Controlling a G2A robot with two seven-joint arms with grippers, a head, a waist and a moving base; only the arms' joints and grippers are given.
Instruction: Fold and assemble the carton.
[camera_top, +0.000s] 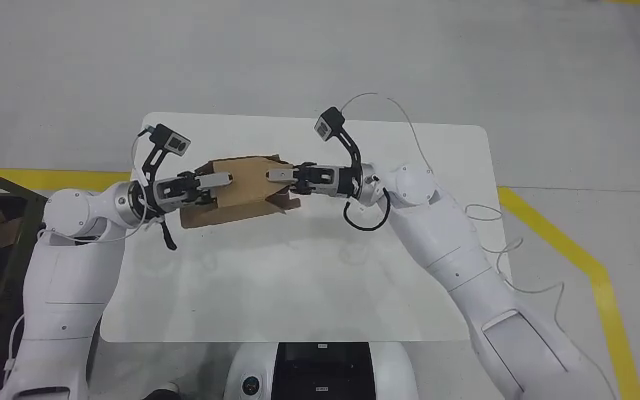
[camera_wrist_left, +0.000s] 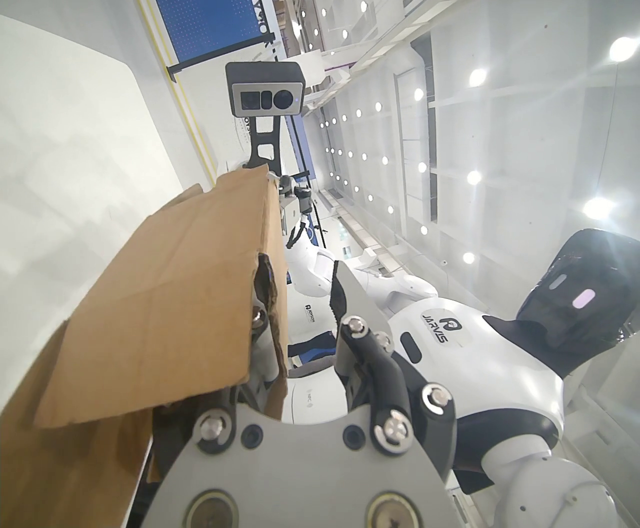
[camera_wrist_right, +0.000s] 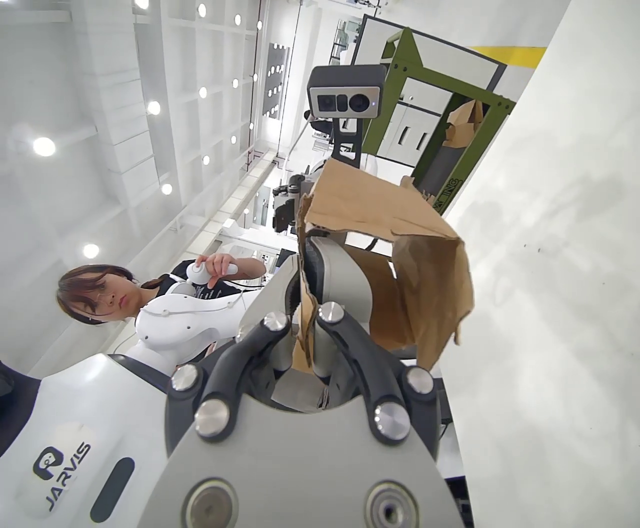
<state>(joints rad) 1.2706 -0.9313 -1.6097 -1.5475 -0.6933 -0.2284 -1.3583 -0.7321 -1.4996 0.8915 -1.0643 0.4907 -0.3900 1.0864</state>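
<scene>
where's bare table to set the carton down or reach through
Widest bare patch: the near half of the table, between the two arms and the front edge. Also bare: the far strip behind the carton and the far right corner. Crowded: the middle band, where the left hand and right hand meet at the carton.

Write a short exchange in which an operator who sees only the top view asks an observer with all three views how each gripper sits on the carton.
Operator: From above I can't judge the grip. Is the right gripper closed on the carton?
Observer: Yes. In its wrist view it is clamped on a wall edge, with one finger on each side.
Operator: And the left gripper?
Observer: It straddles a wall, but a gap shows between one finger and the cardboard.
</scene>
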